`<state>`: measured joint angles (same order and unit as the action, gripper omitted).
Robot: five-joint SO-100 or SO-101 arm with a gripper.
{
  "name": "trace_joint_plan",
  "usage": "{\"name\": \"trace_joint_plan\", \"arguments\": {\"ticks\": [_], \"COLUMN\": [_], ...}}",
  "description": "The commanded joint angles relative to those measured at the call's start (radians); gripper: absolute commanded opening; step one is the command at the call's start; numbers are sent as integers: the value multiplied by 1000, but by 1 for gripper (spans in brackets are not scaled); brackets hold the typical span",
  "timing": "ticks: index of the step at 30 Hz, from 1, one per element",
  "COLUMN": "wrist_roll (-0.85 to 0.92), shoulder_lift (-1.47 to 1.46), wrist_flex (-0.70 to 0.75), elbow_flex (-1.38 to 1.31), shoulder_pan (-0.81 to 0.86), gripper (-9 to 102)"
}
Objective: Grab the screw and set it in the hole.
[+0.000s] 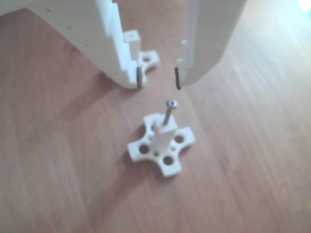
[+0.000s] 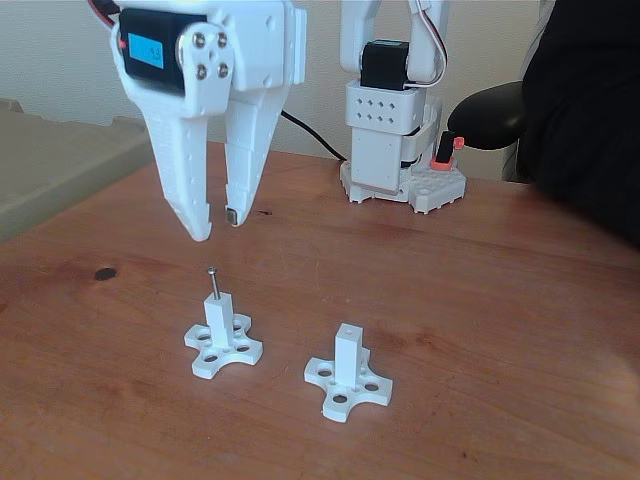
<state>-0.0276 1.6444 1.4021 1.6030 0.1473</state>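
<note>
1. Fixed view: the gripper [image 2: 218, 226] hangs above the wooden table [image 2: 480, 300], fingers spread apart with nothing between them.
2. The screw [image 2: 213, 282] stands upright in the hole at the top of the left post [image 2: 220, 322], directly below the gap between the fingertips and clear of both (head and upper shank stick out above the post).
3. The hole itself is hidden by the shank.
4. A second post [image 2: 347, 358] with a cross-shaped base stands on the table to the right of the fingers in this view, well apart from them; a small dark hole [image 2: 346, 328] shows in its top face.
5. The arm's base [image 2: 392, 150] sits at the far side of the table, behind the fingers.
6. Other view: the gripper [image 1: 159, 82] enters from the top edge, fingers open, a dark pad on each tip.
7. The screw [image 1: 169, 112] rises from the post [image 1: 163, 136] just below the fingertips, leaning slightly, untouched.
8. Another cross-shaped base [image 1: 148, 59] shows partly behind the left finger.
9. A dark spot [image 2: 104, 273] marks the table left of the fingers in the fixed view.
</note>
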Motion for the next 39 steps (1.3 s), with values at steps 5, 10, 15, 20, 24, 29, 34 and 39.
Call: {"name": "trace_joint_plan", "arguments": {"ticks": [5, 10, 15, 20, 24, 29, 34, 39], "wrist_roll": [3, 3, 3, 3, 3, 3, 3, 3], "shoulder_lift": [-5, -28, -40, -52, -61, -71, -81, -89], "wrist_flex": [0, -2, -3, -5, -6, -8, -9, -9], "elbow_flex": [-110, -120, -127, -129, -132, -137, -140, -141], "shoulder_pan": [-3, -5, -5, -5, -5, -5, -6, -8], "gripper": [14, 15, 15, 15, 15, 15, 15, 15]}}
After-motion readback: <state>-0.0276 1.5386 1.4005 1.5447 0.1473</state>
